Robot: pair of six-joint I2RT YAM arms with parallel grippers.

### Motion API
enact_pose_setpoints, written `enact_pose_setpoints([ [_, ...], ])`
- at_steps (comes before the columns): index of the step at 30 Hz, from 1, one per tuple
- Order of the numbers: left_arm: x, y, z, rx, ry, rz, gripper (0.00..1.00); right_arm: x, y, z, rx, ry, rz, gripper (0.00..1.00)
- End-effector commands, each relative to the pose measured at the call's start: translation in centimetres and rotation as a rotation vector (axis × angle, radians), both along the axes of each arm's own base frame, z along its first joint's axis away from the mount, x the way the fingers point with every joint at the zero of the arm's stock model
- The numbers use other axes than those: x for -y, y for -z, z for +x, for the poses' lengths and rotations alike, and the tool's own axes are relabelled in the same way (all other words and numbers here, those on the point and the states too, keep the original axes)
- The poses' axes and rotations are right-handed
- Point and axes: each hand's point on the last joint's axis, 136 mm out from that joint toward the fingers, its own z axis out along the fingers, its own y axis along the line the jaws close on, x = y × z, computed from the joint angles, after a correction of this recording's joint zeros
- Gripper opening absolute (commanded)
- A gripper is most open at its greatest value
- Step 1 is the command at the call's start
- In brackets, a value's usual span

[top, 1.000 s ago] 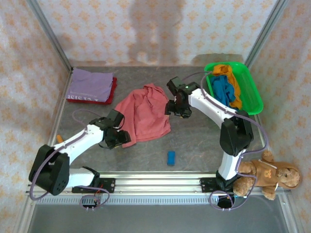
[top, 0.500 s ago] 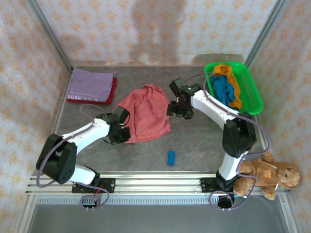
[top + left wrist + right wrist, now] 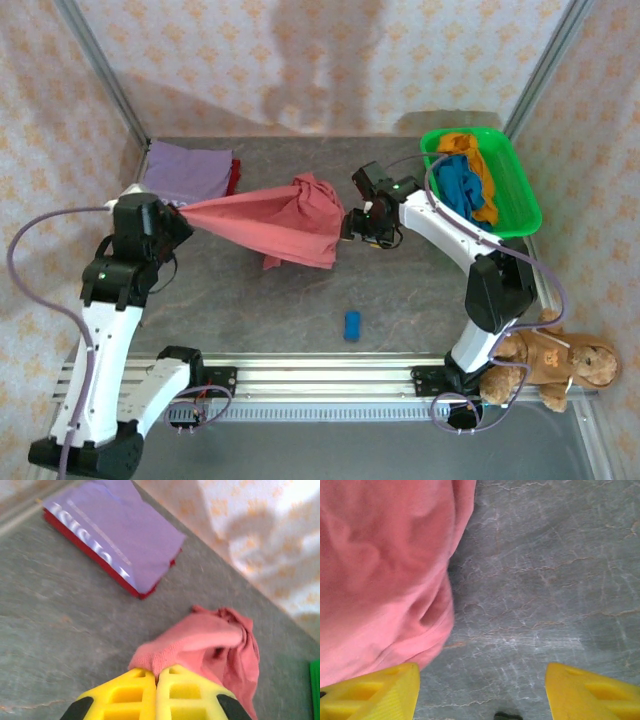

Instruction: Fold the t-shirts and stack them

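Top external: left tool point(image 3: 179, 214) pinches the pink shirt point(image 3: 290, 228), whose length runs rightward to the spread right tool point(image 3: 350, 222).

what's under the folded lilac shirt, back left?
A folded dark red shirt: a strip of it peeks out along the edges of the lilac shirt. The rest is covered, so whether anything else lies beneath cannot be told.
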Motion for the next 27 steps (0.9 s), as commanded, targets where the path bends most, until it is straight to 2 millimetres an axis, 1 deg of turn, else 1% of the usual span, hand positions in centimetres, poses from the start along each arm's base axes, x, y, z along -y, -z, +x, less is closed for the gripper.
enact_pose_setpoints([
  [1,-1.9,1.0,-0.9,-0.031,-0.084,0.023,0.00,-0.7,-0.2,0.2,0.002,0.006,0.049,0.67],
  [3,-1.4,2.1,-0.4,-0.062,-0.063,-0.014,0.00,-1.4,0.2,0.0,-0.017,0.006,0.078,0.66],
  [6,0.1,4.1,0.3,-0.119,0.003,-0.079,0.00,-3.3,1.1,-0.6,-0.059,-0.018,0.113,0.66],
  [8,0.7,4.8,0.6,-0.132,0.024,-0.106,0.00,-4.3,1.9,-1.1,-0.076,-0.050,0.103,0.66],
  [11,1.1,4.7,0.7,-0.120,0.039,-0.124,0.00,-5.9,3.6,-1.3,-0.105,-0.070,0.108,0.66],
  [13,1.0,4.4,0.7,-0.115,0.040,-0.120,0.00,-7.3,4.2,-1.0,-0.122,-0.079,0.140,0.66],
  [16,1.1,4.1,0.8,-0.117,0.050,-0.119,0.00,-8.0,4.1,-0.2,-0.124,-0.113,0.114,0.66],
  [18,1.4,4.1,0.9,-0.122,0.063,-0.131,0.00,-8.8,4.1,0.2,-0.135,-0.112,0.143,0.66],
  [19,1.6,4.1,0.9,-0.123,0.069,-0.135,0.00,-9.4,4.5,0.3,-0.149,-0.108,0.161,0.65],
  [23,1.7,4.1,1.0,-0.124,0.073,-0.147,0.00,-10.3,6.5,1.1,-0.174,-0.090,0.170,0.62],
  [24,1.8,4.1,1.0,-0.121,0.075,-0.151,0.00,-10.5,6.9,1.5,-0.165,-0.083,0.174,0.60],
  [26,2.0,4.0,1.1,-0.116,0.083,-0.158,0.00,-11.1,7.4,2.3,-0.149,-0.082,0.187,0.53],
  [27,2.1,4.0,1.2,-0.115,0.091,-0.159,0.00,-11.4,7.5,2.6,-0.148,-0.088,0.191,0.44],
])
